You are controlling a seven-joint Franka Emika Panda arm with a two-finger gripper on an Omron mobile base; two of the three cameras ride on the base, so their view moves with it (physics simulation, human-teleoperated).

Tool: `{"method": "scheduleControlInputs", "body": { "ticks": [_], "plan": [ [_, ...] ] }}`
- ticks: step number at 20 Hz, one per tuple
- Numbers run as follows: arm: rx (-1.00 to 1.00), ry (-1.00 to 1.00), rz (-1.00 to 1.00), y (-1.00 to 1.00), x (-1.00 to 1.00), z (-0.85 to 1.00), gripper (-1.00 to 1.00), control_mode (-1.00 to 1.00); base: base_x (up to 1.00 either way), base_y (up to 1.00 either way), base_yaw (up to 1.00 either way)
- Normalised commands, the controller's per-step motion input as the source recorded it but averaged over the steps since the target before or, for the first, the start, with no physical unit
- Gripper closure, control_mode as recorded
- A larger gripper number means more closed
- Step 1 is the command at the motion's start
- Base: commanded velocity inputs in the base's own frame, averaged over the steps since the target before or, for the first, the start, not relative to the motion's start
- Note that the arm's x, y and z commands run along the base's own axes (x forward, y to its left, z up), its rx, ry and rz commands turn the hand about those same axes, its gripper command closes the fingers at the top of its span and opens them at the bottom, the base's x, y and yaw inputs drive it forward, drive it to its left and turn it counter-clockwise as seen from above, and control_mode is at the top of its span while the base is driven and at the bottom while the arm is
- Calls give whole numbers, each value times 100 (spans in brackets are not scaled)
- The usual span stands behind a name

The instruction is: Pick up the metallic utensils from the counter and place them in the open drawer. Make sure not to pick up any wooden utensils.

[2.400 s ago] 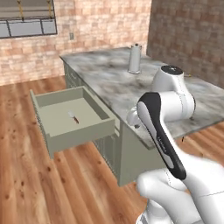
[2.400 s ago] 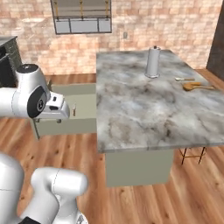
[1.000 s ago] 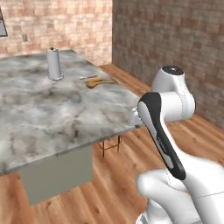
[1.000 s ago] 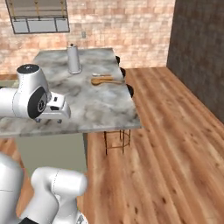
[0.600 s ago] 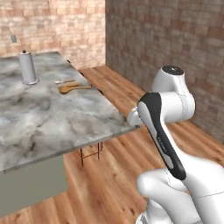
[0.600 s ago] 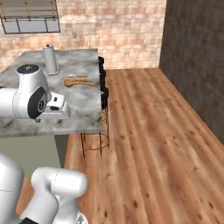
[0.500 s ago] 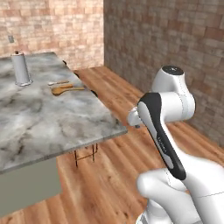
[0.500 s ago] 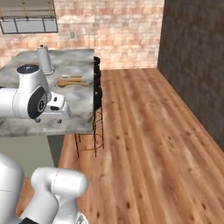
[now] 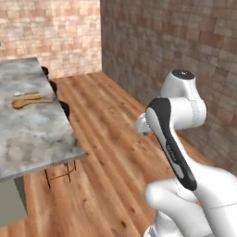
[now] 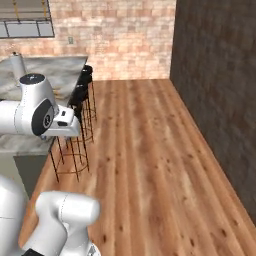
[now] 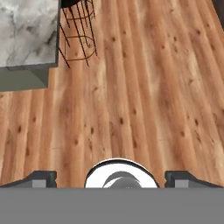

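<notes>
The counter (image 9: 32, 134) is a grey-white marbled slab at the left of the left base view. Near its far end lies a tan wooden spoon (image 9: 30, 102) with a broad bowl. Just behind the spoon rests a slim, pale silvery utensil (image 9: 25, 93), seemingly one of the metallic utensils; it is too small to make out further. My gripper (image 11: 113, 179) hangs over bare wood floor, well to the right of the counter. It is open, its fingertips (image 11: 41, 178) wide apart with nothing between them. The counter's corner (image 11: 28, 30) shows at the hand view's top left. The open drawer is out of view.
Black wire-legged bar stools (image 10: 80, 100) line the counter's right side, and one stool frame (image 11: 78, 30) shows in the hand view. A paper towel roll (image 10: 19, 65) stands on the counter's far end. Brick walls close the right and back. Wood floor (image 10: 150, 150) stretches wide to the right.
The whole picture has swung: the base has moved, so the counter slid to the left edge and the drawer left both base views. The arm keeps its pose and the gripper stays open.
</notes>
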Motion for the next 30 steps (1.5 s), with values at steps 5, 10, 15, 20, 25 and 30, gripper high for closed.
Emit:
{"method": "scheduleControlInputs", "body": {
  "ticks": [5, 10, 15, 20, 25, 30],
  "plan": [
    [0, 0, 0, 0, 0, 0, -100, 100, 64, -100, 15],
    [0, 0, 0, 0, 0, 0, -100, 100, 91, -95, 33],
    [0, 0, 0, 0, 0, 0, -100, 100, 90, -84, 33],
    [0, 0, 0, 0, 0, 0, -100, 100, 97, -62, 47],
    [0, 0, 0, 0, 0, 0, -100, 100, 100, -38, 72],
    [0, 0, 0, 0, 0, 0, -100, 100, 100, -34, 72]
  ]
}}
